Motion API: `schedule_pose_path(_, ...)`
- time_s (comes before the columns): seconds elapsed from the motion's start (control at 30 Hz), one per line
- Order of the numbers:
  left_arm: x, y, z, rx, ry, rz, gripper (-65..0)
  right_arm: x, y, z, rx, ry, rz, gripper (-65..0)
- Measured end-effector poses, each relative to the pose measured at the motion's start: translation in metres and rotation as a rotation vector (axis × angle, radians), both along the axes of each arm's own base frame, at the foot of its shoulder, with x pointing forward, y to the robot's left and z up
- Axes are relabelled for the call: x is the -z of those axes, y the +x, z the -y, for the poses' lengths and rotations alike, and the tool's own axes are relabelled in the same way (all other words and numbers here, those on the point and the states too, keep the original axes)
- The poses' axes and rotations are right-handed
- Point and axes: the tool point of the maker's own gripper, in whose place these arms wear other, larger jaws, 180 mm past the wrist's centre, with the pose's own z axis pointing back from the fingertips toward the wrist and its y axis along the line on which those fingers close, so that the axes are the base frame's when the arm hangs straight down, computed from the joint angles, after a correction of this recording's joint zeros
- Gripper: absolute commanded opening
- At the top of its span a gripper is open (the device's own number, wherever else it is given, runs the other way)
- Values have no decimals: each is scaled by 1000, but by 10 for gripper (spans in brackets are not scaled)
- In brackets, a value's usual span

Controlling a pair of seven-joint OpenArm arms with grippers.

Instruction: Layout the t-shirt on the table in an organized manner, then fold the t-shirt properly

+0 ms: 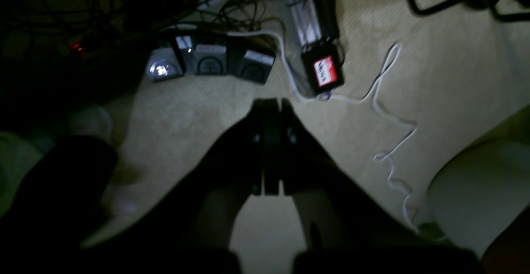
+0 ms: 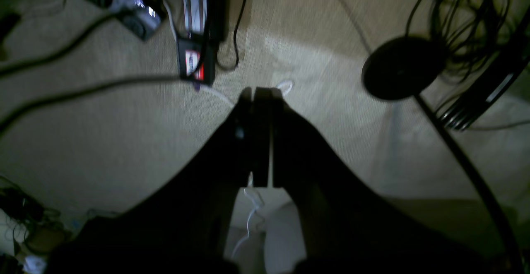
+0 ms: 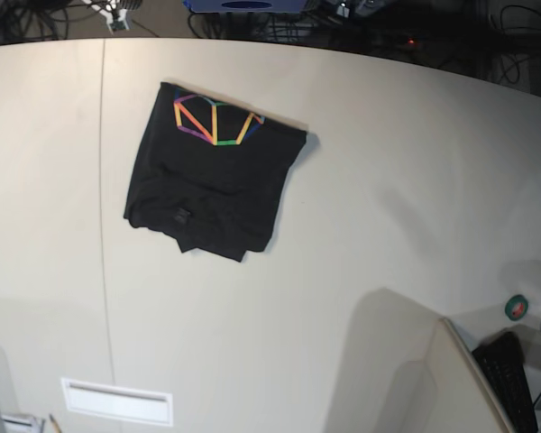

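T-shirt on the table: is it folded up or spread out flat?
Folded. The black t-shirt lies on the table as a compact, roughly square bundle with layered edges; no sleeves stick out, and its rainbow print shows near the far edge.

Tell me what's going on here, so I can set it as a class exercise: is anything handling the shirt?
Nothing is touching it right now. The black t-shirt lies folded into a rough rectangle on the table, its rainbow print showing near the far edge. Neither arm appears in the base view. Both wrist cameras look down at a carpeted floor with cables, not the table. The left gripper and the right gripper are both shut and hold nothing.
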Motion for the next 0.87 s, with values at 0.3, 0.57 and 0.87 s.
schedule_pose_path(0.3, 3, 44, 5, -5, -7, 79, -650, 0, 19, 1, 10, 4, 76, -650)
schedule_pose_path(0.57, 2, 29, 6, 16, -5, 55, -650, 1, 2, -38, 25, 62, 56, -650)
schedule_pose_path(0.87, 2, 43, 3, 16, -2, 84, -650, 0, 7, -89, 41, 141, 68, -650)
